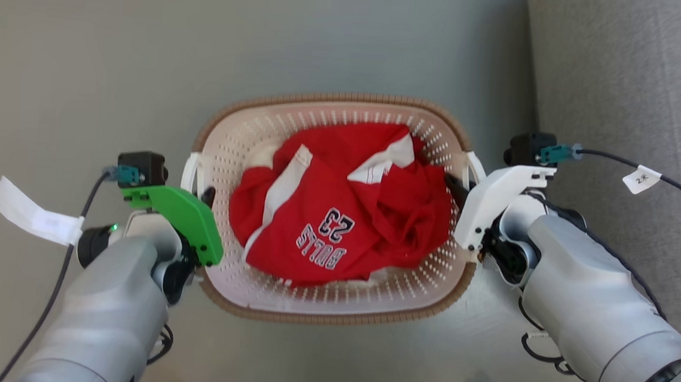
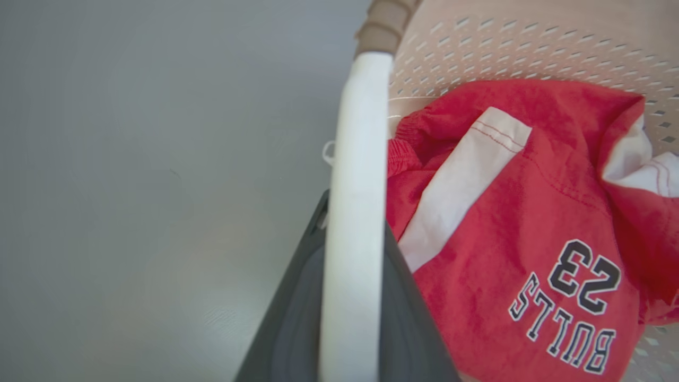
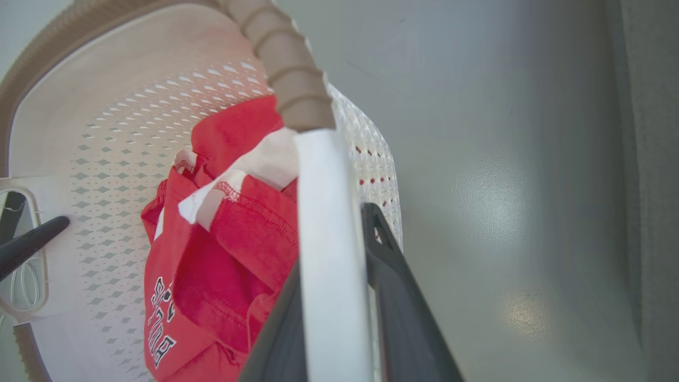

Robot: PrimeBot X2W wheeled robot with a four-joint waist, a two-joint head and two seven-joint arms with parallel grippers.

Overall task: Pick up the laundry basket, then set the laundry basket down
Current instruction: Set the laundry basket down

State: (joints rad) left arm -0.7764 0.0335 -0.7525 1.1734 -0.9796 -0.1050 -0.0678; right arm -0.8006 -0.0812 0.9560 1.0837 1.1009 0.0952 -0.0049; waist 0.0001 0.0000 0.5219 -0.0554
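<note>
A domestic room, a home or something furnished like one.

The laundry basket, cream perforated plastic with a brown woven-look rim, is the clearest household sign. Inside the basket lies a crumpled red jersey with white trim and the print "BULLS 23", ordinary clothing of the kind that gets washed at home. Under and all around the basket spreads a smooth, plain grey floor with soft glints of light, seen best in the right wrist view. To the right of the basket stands a grey piece of furniture covered in coarse-woven cloth, perhaps a sofa, with its edge near the basket.
</note>
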